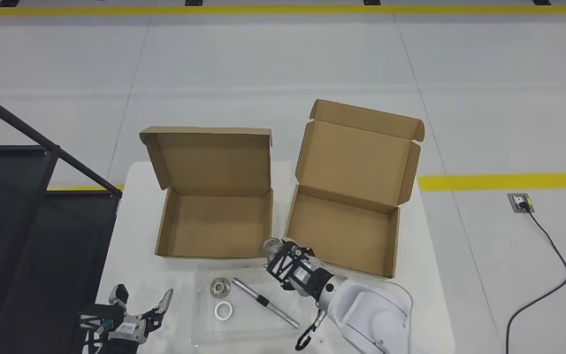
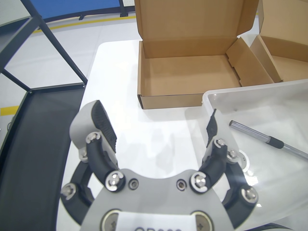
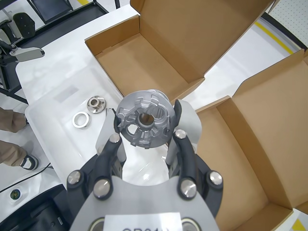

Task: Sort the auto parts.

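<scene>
On the white surface, both cardboard boxes beyond the clear tray lie bare, so sorting looks barely begun: the right hand grips a toothed hub above the tray's box-side edge, with ring, flanged bushing and rod left inside. The left hand hangs open just outside the tray. The right wrist view reveals the hub's clamped rim; the top view, both box floors.

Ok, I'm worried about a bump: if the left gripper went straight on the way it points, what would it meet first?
Probably the near wall of the left cardboard box, close to its corner. The left gripper hangs open over bare table, so if it tilts down steeply, the table comes first.
</scene>
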Controlling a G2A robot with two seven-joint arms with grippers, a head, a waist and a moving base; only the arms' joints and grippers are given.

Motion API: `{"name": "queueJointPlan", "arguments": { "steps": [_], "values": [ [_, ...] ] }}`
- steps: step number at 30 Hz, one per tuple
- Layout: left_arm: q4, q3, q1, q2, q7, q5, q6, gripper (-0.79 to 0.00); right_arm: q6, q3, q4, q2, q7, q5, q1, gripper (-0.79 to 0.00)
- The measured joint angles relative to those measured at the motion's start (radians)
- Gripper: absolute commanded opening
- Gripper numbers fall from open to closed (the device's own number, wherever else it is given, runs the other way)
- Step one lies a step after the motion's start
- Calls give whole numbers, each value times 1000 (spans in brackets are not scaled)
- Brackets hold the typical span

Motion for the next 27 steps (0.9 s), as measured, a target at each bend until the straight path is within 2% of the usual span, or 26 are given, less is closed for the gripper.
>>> {"name": "queueJointPlan", "arguments": {
  "steps": [4,8,10,15,18,20,25,27],
  "values": [
    [0,0,0,0,0,0,0,0,-1,0,4,0,-6,5,-1,-785],
    [0,0,0,0,0,0,0,0,-31,46,46,3,-100,103,21,-785],
    [0,0,0,0,0,0,0,0,-79,89,59,7,-169,180,24,-785],
    [0,0,0,0,0,0,0,0,-354,251,151,30,-410,464,24,-785],
    [0,0,0,0,0,0,0,0,-528,315,259,42,-491,628,57,-785],
    [0,0,0,0,0,0,0,0,-614,318,332,51,-515,760,92,-785],
    [0,0,0,0,0,0,0,0,-620,263,347,94,-550,1088,142,-785],
    [0,0,0,0,0,0,0,0,-620,250,333,119,-528,1218,151,-785]
  ]
}}
